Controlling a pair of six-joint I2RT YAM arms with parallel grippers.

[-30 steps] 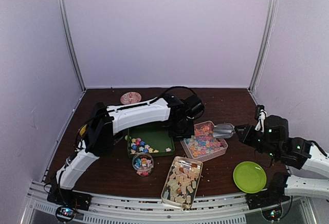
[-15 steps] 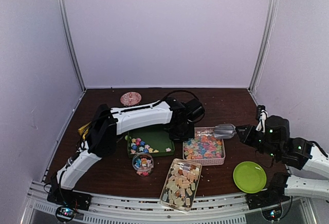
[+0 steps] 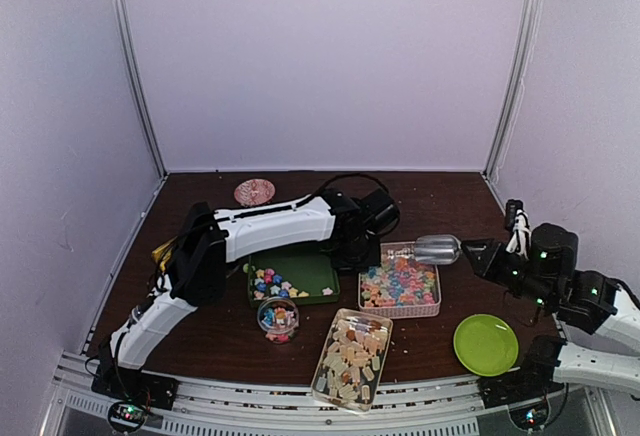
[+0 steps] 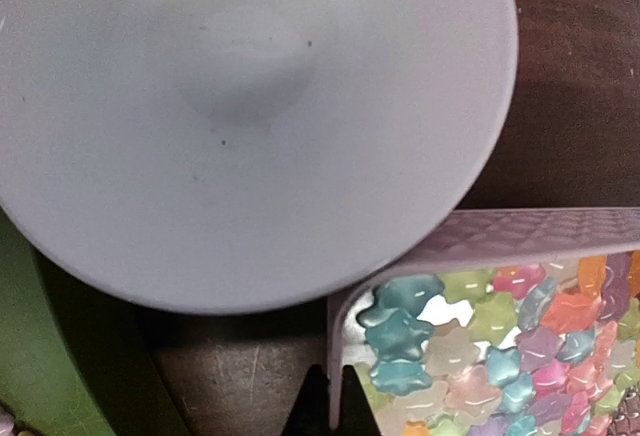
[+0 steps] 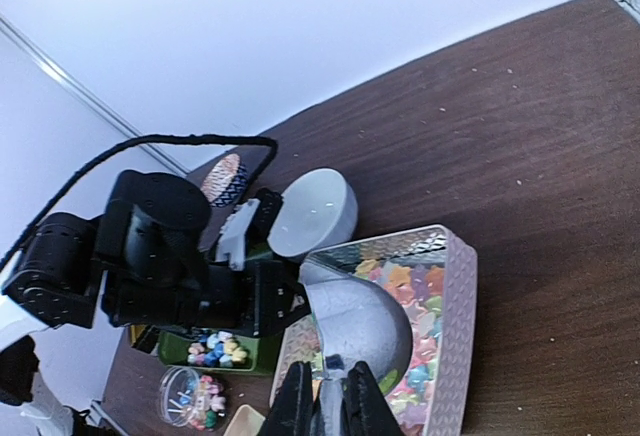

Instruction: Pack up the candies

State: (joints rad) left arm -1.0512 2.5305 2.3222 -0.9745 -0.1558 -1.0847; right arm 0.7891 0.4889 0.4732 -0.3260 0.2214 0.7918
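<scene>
1. The basket [image 3: 400, 312], turned askew 1 second ago, now sits flat mid-table, toward the right edge. The left gripper [image 4: 322, 401] pinches its corner wall.
2. The right gripper [image 5: 322, 396] clamps 1 scoop [image 5: 358, 321], now raised over the candies [image 3: 398, 281] in that basket. Scooping looks next.
3. Counted: 1 basket, 1 green tray [image 3: 315, 266], 1 clear tray [image 3: 327, 352], 1 jar [image 3: 277, 318], 1 plate [image 3: 486, 344], 1 dish [image 3: 254, 192], 1 bowl [image 4: 230, 106].

Candies [image 3: 398, 284] in basket [image 3: 400, 313], right of tray [image 3: 312, 268]
</scene>
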